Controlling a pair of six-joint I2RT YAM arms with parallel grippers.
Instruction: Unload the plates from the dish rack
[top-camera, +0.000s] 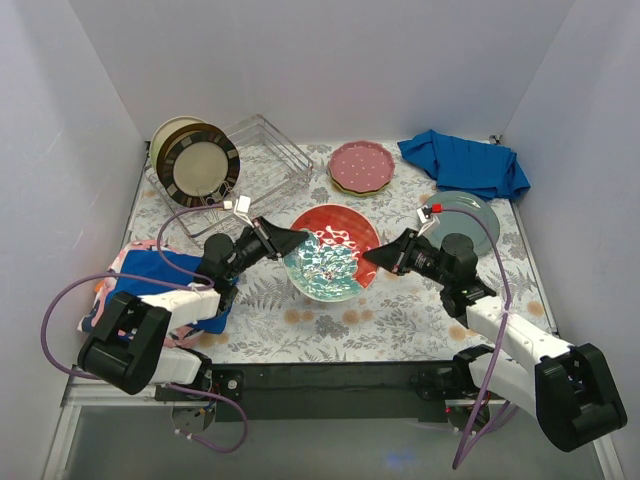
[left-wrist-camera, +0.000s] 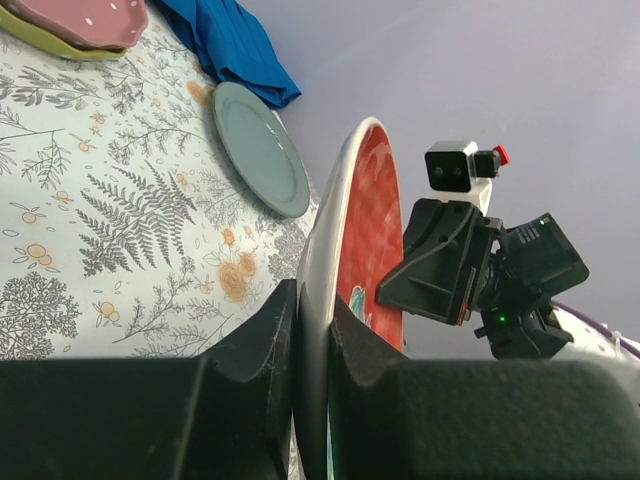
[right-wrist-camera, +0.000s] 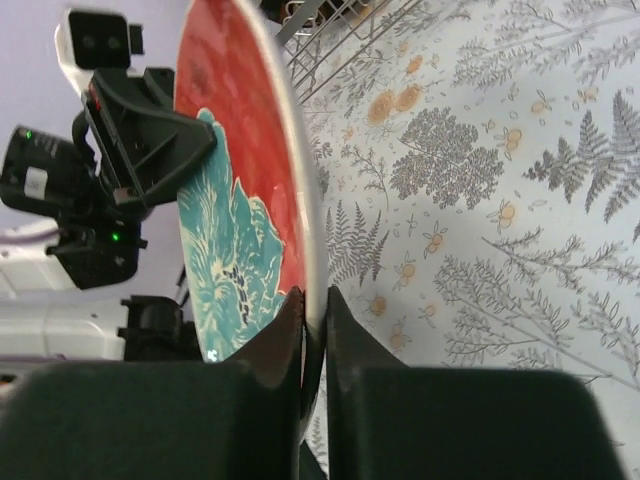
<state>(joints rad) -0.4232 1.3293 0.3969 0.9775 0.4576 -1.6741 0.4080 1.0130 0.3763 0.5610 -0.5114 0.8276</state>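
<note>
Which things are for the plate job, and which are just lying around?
For the job: dish rack, with the dark-rimmed plate and cream plate at its left end; floral plate, gripped by left gripper and right gripper; pink plate; grey-teal plate.
Just lying about: blue cloth; bundle of cloths at the left edge.

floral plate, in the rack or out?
Out. The floral plate is pinched at opposite rims by the left gripper and right gripper, in front of the dish rack.
</note>
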